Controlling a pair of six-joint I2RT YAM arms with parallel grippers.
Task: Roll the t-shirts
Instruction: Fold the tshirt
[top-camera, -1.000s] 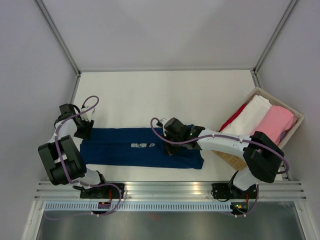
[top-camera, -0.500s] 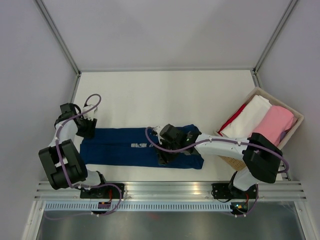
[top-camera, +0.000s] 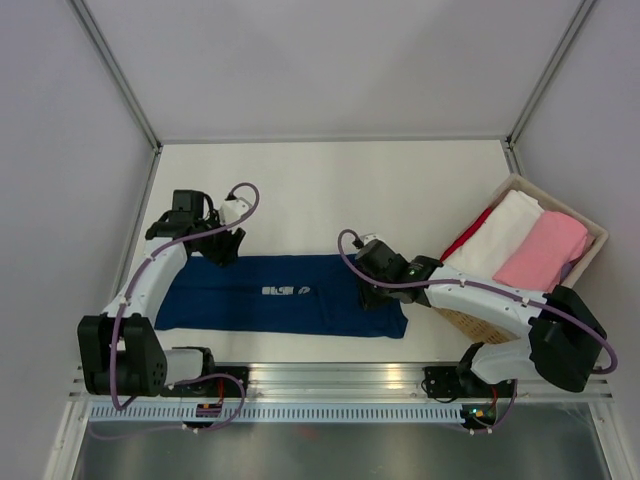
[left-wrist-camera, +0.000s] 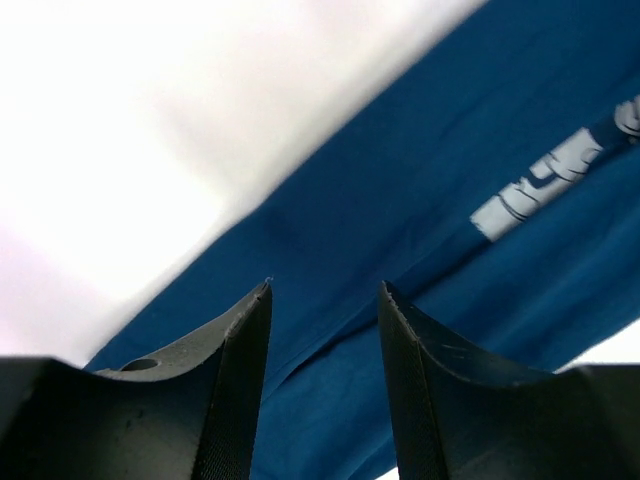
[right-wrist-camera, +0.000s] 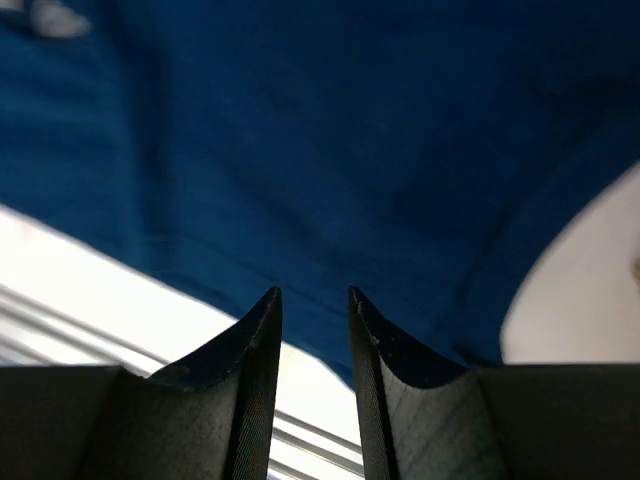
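Two claws hang over one navy t-shirt (top-camera: 270, 305), which lies folded into a long strip flat on the desk (top-camera: 330, 190). Beneath the left claw (left-wrist-camera: 325, 290), spread with nothing between its tips, is the strip's far left corner. The right claw (right-wrist-camera: 315, 292), narrowly parted and empty, sits above the strip's right end; whether it touches cloth is unclear. Right of it, a basket (top-camera: 460, 322) holds a white t-shirt (top-camera: 495, 240) and a pink t-shirt (top-camera: 545, 250).

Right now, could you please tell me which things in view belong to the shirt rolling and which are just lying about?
Job in hand: navy t-shirt, lying flat; left end effector and right end effector, both open above it.
Lying about: wicker basket; white bundle, pink bundle and red cloth inside it.
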